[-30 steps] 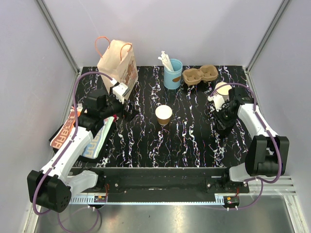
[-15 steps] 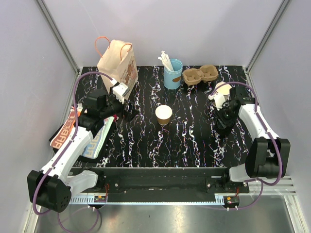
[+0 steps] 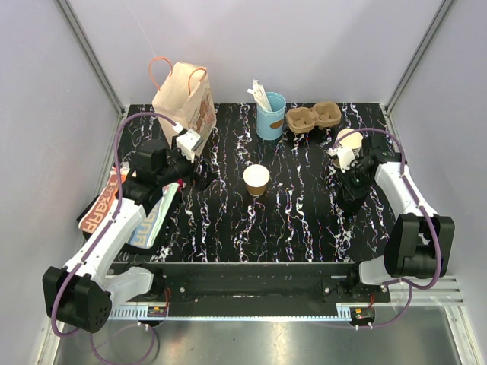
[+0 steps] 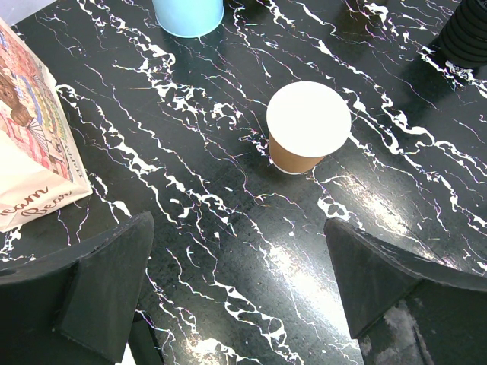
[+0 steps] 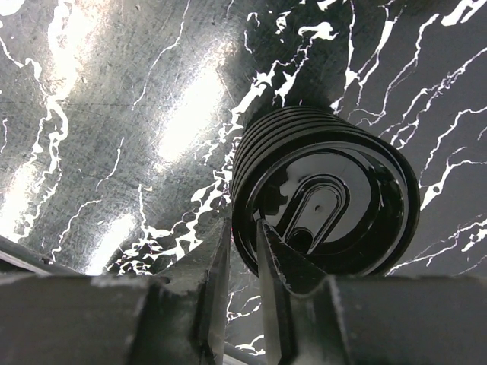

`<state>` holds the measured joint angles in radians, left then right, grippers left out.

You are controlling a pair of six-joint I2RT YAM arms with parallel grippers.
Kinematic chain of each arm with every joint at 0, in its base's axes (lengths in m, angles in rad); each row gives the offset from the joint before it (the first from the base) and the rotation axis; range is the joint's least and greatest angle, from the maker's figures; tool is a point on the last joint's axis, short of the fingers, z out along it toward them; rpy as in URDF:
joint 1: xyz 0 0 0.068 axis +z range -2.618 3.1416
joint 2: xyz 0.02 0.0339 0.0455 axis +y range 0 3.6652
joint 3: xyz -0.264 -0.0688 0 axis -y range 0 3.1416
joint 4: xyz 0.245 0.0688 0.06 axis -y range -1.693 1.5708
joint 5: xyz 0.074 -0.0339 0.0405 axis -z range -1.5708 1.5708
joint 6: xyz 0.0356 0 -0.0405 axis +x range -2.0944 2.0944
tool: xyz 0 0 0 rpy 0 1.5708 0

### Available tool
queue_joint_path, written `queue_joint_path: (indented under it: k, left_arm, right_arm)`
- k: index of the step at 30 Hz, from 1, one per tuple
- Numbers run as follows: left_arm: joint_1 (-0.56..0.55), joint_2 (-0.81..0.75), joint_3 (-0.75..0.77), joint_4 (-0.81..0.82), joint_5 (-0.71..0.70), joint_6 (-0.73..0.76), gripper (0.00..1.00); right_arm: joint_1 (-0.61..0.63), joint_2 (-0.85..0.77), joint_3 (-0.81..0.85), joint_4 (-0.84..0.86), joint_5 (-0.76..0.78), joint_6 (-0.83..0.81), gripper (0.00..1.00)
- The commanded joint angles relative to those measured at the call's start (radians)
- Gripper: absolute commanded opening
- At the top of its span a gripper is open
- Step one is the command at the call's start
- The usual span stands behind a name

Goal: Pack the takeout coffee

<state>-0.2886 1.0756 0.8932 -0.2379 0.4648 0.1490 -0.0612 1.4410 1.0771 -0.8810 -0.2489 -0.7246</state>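
Only the right gripper (image 5: 242, 228) has shifted, edging slightly toward the far side; everything else lies as before. At the left, beside the tan paper bag with handles (image 3: 183, 103), the left gripper (image 4: 240, 258) hangs spread wide, holding nothing. The small tan kraft paper cup (image 3: 256, 179) stands upright and lidless mid-table on the black white-veined tabletop (image 3: 289, 220). At the right, the right gripper's fingers sit almost together against the edge of the stack of round black plastic lids (image 5: 327, 205). Whether they pinch the top lid's rim cannot be told.
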Motion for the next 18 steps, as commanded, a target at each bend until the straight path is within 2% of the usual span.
queue_joint_path:
  k: [1, 14, 18]
  left_arm:
    - [0.005, 0.003, 0.01, 0.038, 0.028, 0.0, 0.99]
    - [0.003, -0.002, 0.009, 0.038, 0.031, -0.002, 0.99]
    - [0.003, -0.005, 0.013, 0.037, 0.032, 0.003, 0.99]
  right_arm:
    - [-0.012, -0.031, 0.053, -0.004, -0.006, 0.004, 0.24]
    - [-0.026, -0.051, 0.081, -0.004, 0.02, 0.007, 0.11]
    - [-0.028, -0.085, 0.141, -0.029, 0.007, 0.013, 0.09]
